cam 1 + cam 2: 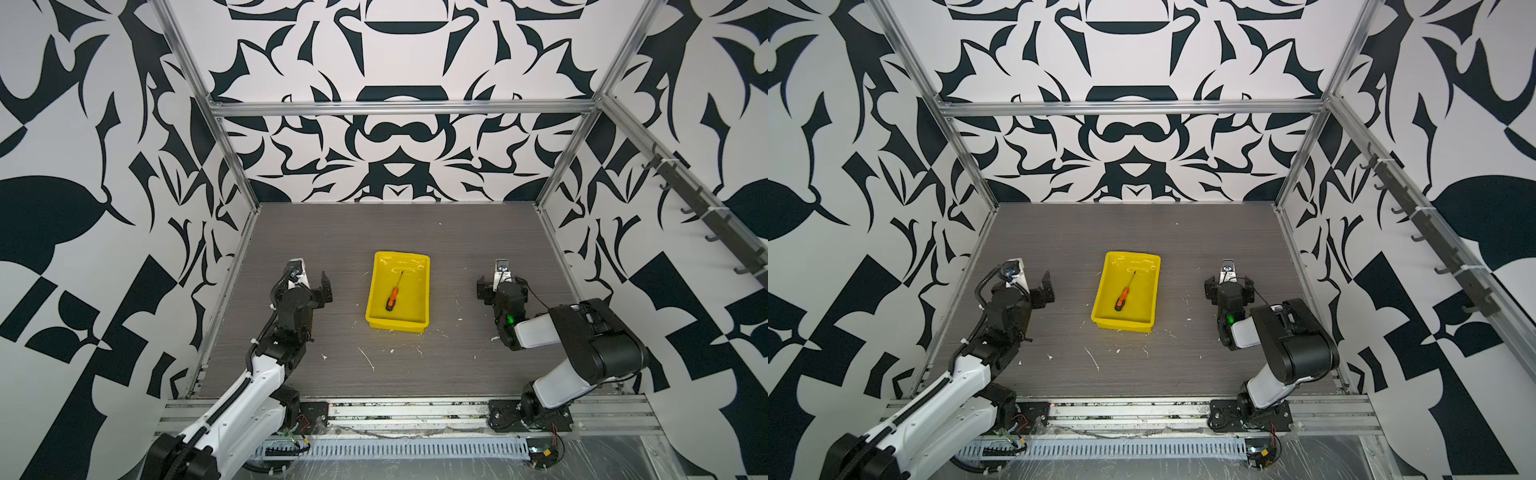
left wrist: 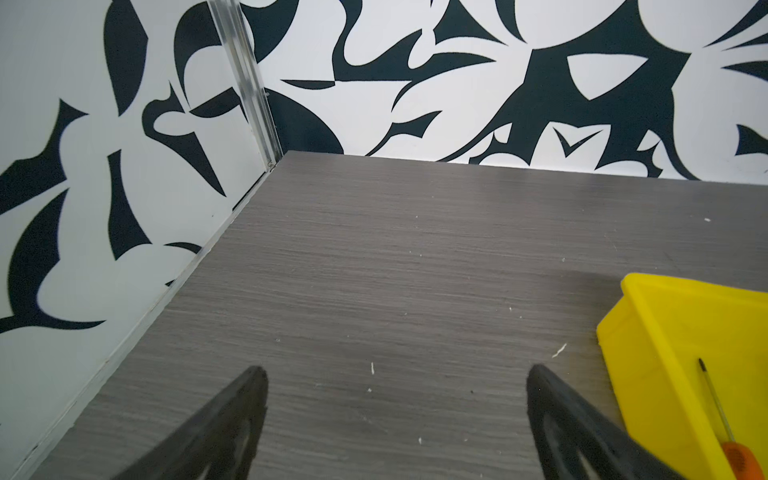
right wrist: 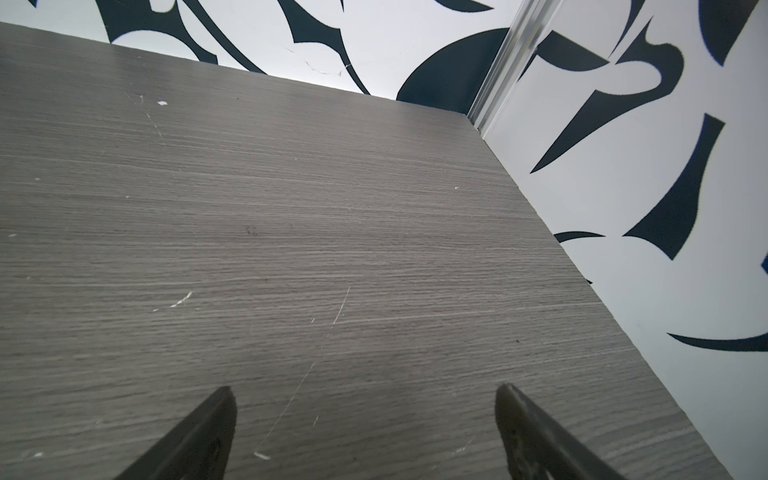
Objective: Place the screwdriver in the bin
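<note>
1. Top views: you are looking into a booth of black-and-white patterned walls (image 1: pixel 399 158) braced by an aluminium frame (image 1: pixel 399 107). Its floor is a grey wood-grain table (image 1: pixel 457 249) scattered with small white flecks (image 1: pixel 368 359).
2. Left wrist view: your left gripper (image 2: pixel 397 376) stands spread wide with nothing between its dark fingers (image 2: pixel 249 399). It sits over bare table, with the left wall close on its outer side and the bin well apart toward the middle.
3. In both top views, the bin (image 1: pixel 415 286), a shallow yellow tray, sits at the table's middle, between the two arms.
4. The screwdriver (image 1: pixel 392 296) lies flat on the bin's floor. Its orange handle is toward the near rim and its thin shaft angles toward the far wall. Neither gripper touches it.
5. Right wrist view: your right gripper (image 3: pixel 365 390) is likewise spread and empty over bare table. It is near the right wall and well apart from the bin.
</note>
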`<state>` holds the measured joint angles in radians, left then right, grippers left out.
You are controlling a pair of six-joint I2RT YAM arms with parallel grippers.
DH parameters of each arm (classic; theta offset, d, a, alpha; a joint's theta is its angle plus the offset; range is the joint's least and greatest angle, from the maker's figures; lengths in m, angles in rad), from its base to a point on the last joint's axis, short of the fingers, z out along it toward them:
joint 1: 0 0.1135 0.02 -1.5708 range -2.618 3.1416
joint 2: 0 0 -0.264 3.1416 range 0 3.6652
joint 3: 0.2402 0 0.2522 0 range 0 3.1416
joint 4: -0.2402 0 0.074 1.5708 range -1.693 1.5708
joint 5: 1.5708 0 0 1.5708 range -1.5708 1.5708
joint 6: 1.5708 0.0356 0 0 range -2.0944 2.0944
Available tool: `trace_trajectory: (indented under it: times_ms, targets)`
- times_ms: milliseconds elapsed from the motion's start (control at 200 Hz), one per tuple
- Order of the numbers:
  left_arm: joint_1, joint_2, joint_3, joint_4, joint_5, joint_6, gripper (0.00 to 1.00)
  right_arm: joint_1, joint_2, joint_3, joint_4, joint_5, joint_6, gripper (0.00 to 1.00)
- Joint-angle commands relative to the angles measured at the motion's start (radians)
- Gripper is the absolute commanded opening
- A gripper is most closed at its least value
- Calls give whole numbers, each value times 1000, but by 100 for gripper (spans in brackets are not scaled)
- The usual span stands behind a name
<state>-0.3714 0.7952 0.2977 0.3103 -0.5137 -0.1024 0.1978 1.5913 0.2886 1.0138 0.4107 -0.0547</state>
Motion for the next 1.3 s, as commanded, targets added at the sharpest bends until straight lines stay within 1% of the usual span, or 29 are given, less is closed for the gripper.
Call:
trace_trajectory:
  times_ms: [0, 45, 95, 190, 275, 320, 370, 430, 470, 565, 645, 700, 760, 835, 850, 915, 960, 1015, 1060, 1110, 1135, 1200, 1240, 1270, 1295]
  targets:
    - [2, -24, -59, 115, 59, 151, 100, -3, -20, 20, 24, 5, 13, 99]
    - [3, -18, -79, 154, 97, 205, 100, -3, -21, 20, 24, 5, 13, 100]
    - [2, -5, -86, 167, 110, 231, 100, -2, -20, 20, 25, 5, 13, 100]
    - [2, 18, -56, 110, 73, 202, 100, -3, -21, 20, 24, 5, 13, 99]
    - [3, 27, -35, 82, 67, 192, 100, -3, -20, 20, 25, 5, 13, 99]
    - [3, 33, -47, 129, 62, 204, 100, -2, -21, 21, 23, 6, 13, 100]
    - [3, 52, -77, 238, 49, 231, 100, -3, -20, 20, 23, 4, 13, 99]
    - [3, 98, -109, 372, 7, 252, 100, -2, -20, 20, 24, 4, 13, 100]
    - [6, 137, -111, 423, -28, 255, 100, -2, -20, 20, 24, 4, 13, 100]
    - [8, 238, -66, 420, -85, 250, 100, -3, -19, 21, 24, 5, 13, 99]
    - [10, 315, -10, 387, -104, 240, 100, -3, -20, 21, 24, 5, 13, 100]
    - [11, 365, 12, 395, -113, 241, 100, -2, -20, 21, 25, 4, 13, 100]
    - [10, 416, 16, 454, -136, 241, 100, -2, -20, 21, 24, 5, 14, 99]
    - [18, 471, -2, 570, -151, 239, 100, -2, -19, 21, 24, 5, 13, 99]
    - [21, 505, -5, 591, -152, 235, 100, -2, -20, 21, 24, 5, 14, 99]
    - [35, 569, -18, 666, -171, 224, 100, -3, -19, 21, 24, 5, 13, 99]
    - [43, 621, -32, 737, -210, 193, 100, -3, -20, 21, 22, 5, 14, 99]
    - [43, 675, -35, 842, -277, 221, 100, -3, -19, 21, 23, 5, 13, 99]
    - [45, 697, -16, 842, -329, 226, 100, -3, -20, 21, 22, 4, 14, 99]
    - [48, 711, 22, 789, -375, 214, 99, -3, -19, 21, 22, 2, 13, 99]
    - [57, 717, 43, 748, -365, 215, 100, -3, -19, 23, 22, 2, 13, 100]
    - [76, 740, 90, 654, -279, 249, 100, -3, -20, 24, 20, 1, 13, 100]
    - [83, 768, 95, 672, -249, 241, 99, -4, -21, 23, 20, 1, 13, 100]
    - [92, 794, 85, 734, -209, 258, 100, -4, -21, 23, 20, 0, 13, 100]
    - [92, 813, 79, 787, -219, 274, 100, -4, -21, 23, 20, 0, 14, 100]
